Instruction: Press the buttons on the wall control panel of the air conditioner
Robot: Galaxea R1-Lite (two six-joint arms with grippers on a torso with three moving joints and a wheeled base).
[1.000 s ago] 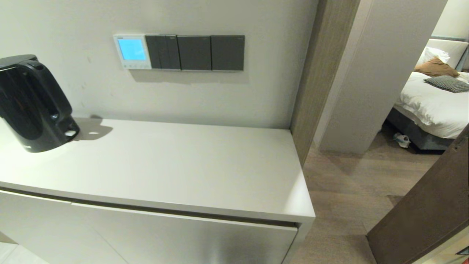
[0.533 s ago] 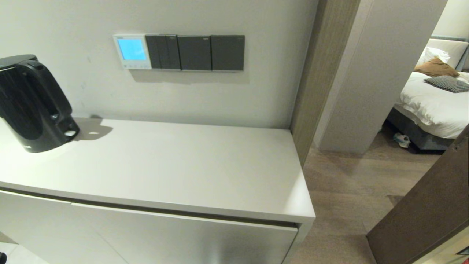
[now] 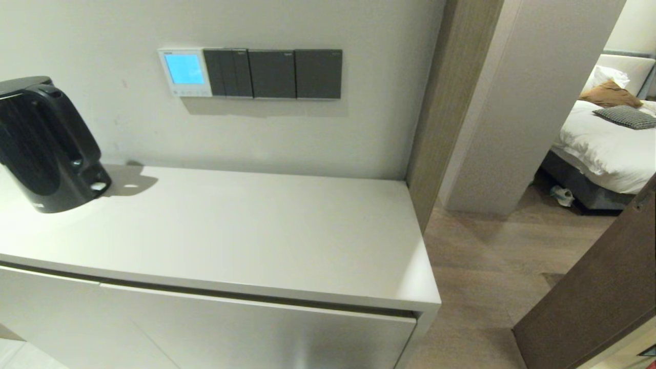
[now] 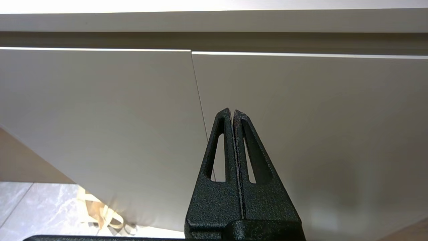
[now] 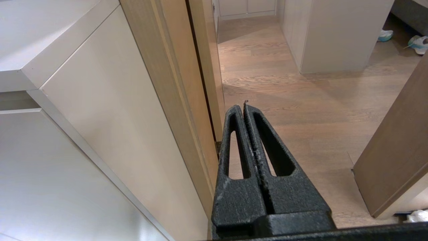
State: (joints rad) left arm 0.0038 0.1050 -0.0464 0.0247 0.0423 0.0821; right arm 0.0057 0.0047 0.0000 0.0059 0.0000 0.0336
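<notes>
Left jaws: your left gripper (image 4: 233, 112) has its jaws pressed fully together with nothing between them. It sits low, facing the pale cabinet doors (image 4: 100, 110), its tips just beside the seam between two doors and below the bench edge (image 4: 214, 21).

Right jaws: your right gripper (image 5: 241, 106) is likewise closed tip to tip and holds nothing. It hangs by the cabinet's end panel (image 5: 110, 110) and the wooden door frame (image 5: 167, 83), pointing over the wood floor (image 5: 284, 100).

Panel versus jaws: you find the air conditioner control panel (image 3: 185, 72) up on the wall above the bench, well apart from both jaws; neither gripper appears in the head view, and the panel appears in neither wrist view.

Panel detail: it is a white unit with a lit blue screen (image 3: 184, 68) and a row of small buttons (image 3: 185, 93) along its lower edge. It touches the left end of a row of dark switch plates (image 3: 272, 74).

Bench: the bench (image 3: 246, 230) carries a black kettle (image 3: 46, 143) at your left, near the wall.

Beyond: through the doorway on your right you see a bed (image 3: 605, 138) with pillows.
</notes>
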